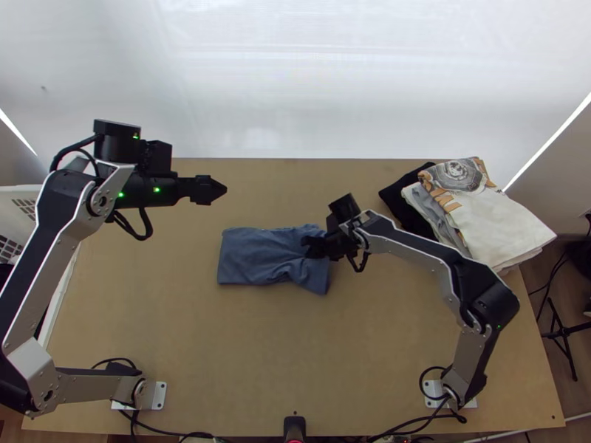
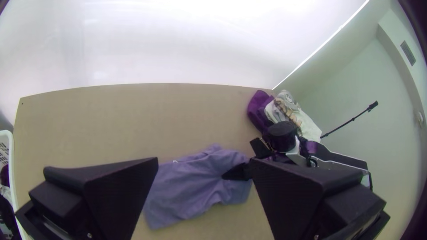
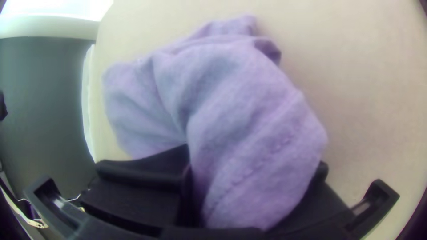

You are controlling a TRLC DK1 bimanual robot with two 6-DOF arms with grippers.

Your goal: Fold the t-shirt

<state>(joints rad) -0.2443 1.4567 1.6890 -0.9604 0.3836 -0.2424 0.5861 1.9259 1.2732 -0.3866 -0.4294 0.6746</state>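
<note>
blue t-shirt [image 1: 255, 258] mid-way across the table [image 1: 199, 340], roughly rectangular | right claw [image 1: 313, 246] clamped on its rumpled end | left claw [image 1: 224, 190] wide open, off the cloth | risk: tugging pinched layers (ugh, cloth) could skew the fold

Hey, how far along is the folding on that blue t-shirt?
Pretty much done: the t-shirt already lies in a compact, roughly rectangular shape. The right gripper grips its rumpled end, nearer the clothes pile. Likely remaining: lifting the t-shirt onto the clothes pile. The left gripper hangs open, away from the cloth.
</note>
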